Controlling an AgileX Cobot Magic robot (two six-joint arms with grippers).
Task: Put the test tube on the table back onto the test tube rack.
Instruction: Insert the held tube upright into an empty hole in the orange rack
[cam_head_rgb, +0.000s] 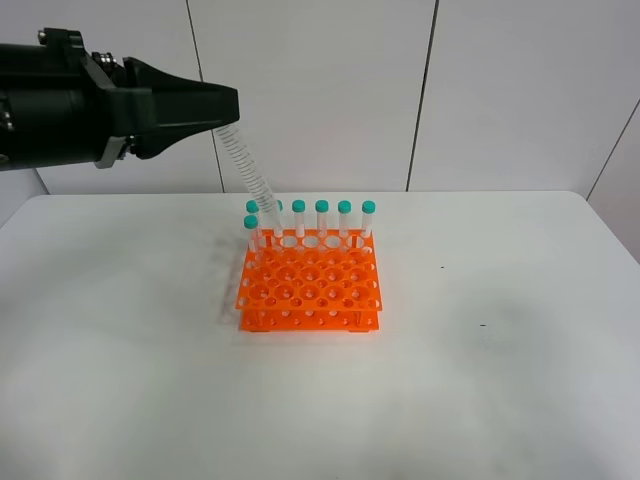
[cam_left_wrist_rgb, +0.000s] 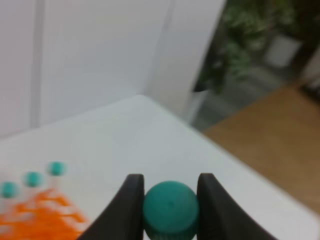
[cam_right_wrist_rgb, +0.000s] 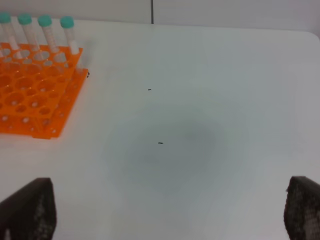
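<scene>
Nearest you, the white table (cam_head_rgb: 500, 380) carries the orange test tube rack (cam_head_rgb: 310, 290), with teal-capped tubes (cam_head_rgb: 322, 218) upright along its far row. Above that row's left end, your left gripper (cam_head_rgb: 225, 105) is clamped on the cap of the test tube (cam_head_rgb: 247, 163), which slants down to the rack's far-left corner. Your right gripper (cam_right_wrist_rgb: 165, 207) hangs over bare table, jaws spread wide

Lab bench: test tube rack (cam_head_rgb: 310, 290) with capped tubes (cam_head_rgb: 322, 220).
</scene>
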